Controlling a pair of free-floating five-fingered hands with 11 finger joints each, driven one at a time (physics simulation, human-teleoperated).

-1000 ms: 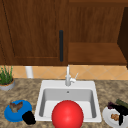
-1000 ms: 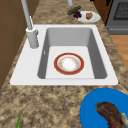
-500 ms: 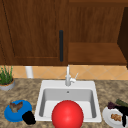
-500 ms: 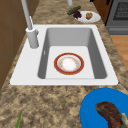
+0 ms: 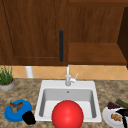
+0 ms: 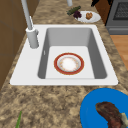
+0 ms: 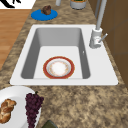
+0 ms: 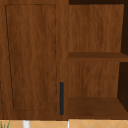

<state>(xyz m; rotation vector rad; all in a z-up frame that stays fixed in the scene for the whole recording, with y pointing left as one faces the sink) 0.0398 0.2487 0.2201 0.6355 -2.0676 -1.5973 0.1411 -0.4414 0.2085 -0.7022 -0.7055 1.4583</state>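
Front view, lower left: my left hand point(image 5: 28, 117) sits at the edge of the round blue plate point(image 5: 11, 116). Lower right: my right hand point(image 5: 123, 114) hovers over the round white plate point(image 5: 107, 118). I cannot tell either hand's grip. Judged step: approach, nothing grasped yet.

A home kitchen: a white sink point(image 5: 41, 100) with a tap point(image 5: 67, 76) is set in a speckled stone counter point(image 6: 47, 105), under a wooden wall cabinet point(image 8: 32, 57) with open shelves point(image 8: 96, 56). Plates of food point(image 7: 11, 105), a potted plant point(image 5: 6, 80) and a stove point(image 6: 121, 15) stand about.
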